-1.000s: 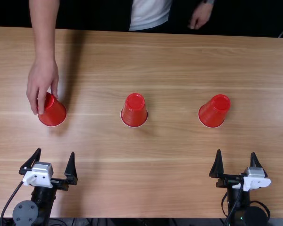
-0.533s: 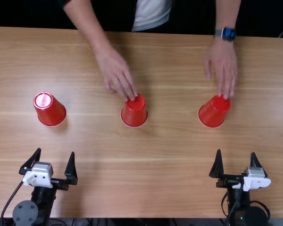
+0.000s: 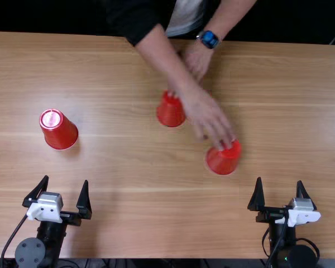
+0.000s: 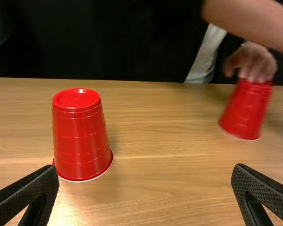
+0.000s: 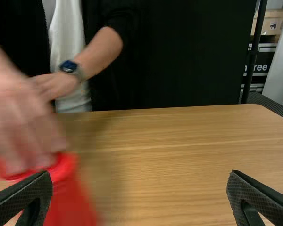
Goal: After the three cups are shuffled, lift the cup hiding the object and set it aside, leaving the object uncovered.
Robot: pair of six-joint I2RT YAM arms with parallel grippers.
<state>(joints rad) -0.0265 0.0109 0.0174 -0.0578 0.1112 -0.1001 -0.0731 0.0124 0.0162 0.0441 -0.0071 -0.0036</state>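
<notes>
Three red cups stand upside down on the wooden table. The left cup [image 3: 58, 129] [image 4: 81, 134] stands alone, just beyond my left gripper [image 3: 58, 194] [image 4: 141, 200], which is open and empty near the front edge. A person's hand [image 3: 198, 56] holds the middle cup [image 3: 170, 110] [image 4: 245, 110] farther back. The person's other hand [image 3: 209, 120] [image 5: 19, 132], crossed over the first, grips the third cup [image 3: 223, 158] [image 5: 61, 193] close in front of my right gripper [image 3: 278, 192] [image 5: 141, 200], also open and empty. The hidden object is out of sight.
The person's forearms cross over the table's middle, one wearing a watch [image 3: 208, 39]. Bare wood lies along the right side [image 3: 301, 111] and between the two arms' bases.
The hands have crossed: the centre cup slid toward the front right, and the right cup moved to the centre and farther back. The left cup and both grippers stayed put.
</notes>
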